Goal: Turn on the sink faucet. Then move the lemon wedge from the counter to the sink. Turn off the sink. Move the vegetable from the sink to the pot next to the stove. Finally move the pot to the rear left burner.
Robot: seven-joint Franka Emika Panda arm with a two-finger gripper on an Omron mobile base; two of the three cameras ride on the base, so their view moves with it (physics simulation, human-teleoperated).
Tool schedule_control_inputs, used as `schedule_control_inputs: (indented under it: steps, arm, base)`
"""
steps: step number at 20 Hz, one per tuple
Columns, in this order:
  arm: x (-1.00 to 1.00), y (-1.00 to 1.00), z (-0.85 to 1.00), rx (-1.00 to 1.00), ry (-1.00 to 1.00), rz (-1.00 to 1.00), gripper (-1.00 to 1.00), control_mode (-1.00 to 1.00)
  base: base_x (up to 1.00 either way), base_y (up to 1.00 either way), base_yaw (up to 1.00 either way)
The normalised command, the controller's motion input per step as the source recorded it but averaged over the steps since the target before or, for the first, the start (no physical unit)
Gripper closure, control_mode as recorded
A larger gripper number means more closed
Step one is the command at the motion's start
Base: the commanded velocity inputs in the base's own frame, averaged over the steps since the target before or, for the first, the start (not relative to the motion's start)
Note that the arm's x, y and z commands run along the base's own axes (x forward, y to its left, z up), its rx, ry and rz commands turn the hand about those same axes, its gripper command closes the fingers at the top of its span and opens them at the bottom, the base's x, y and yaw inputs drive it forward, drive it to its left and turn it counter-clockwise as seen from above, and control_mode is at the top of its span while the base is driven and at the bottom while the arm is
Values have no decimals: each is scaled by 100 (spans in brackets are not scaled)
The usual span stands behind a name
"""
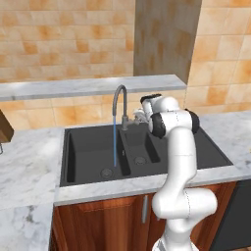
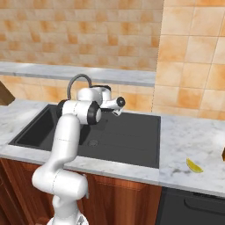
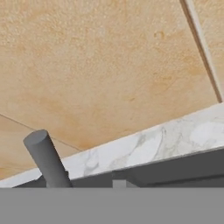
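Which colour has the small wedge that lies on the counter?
Bright yellow: the small wedge-shaped lemon piece lies on the white-grey marble counter, clearest in the right base view.

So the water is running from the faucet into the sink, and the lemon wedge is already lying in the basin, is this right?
Not quite: water does run from the faucet into the sink, but the lemon wedge lies on the counter to its right, as the right base view shows.

water runs from the sink faucet into the sink; lemon wedge apparently lies on the counter.
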Motion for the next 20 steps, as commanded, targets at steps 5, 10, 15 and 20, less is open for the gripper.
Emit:
schedule_control_inputs:
  steps: [5, 10, 15, 20]
  arm:
    - [-22, -15, 1, 5, 0, 0, -100, -100]
    - [-43, -20, 41, 3, -1, 0, -100, -100]
    - [-48, -30, 44, 0, 0, 0, -100, -100]
    - [-60, -32, 36, 0, 0, -2, -100, -100]
  base:
    - [0, 0, 0]
    - [0, 0, 0]
    - [0, 0, 0]
    - [0, 0, 0]
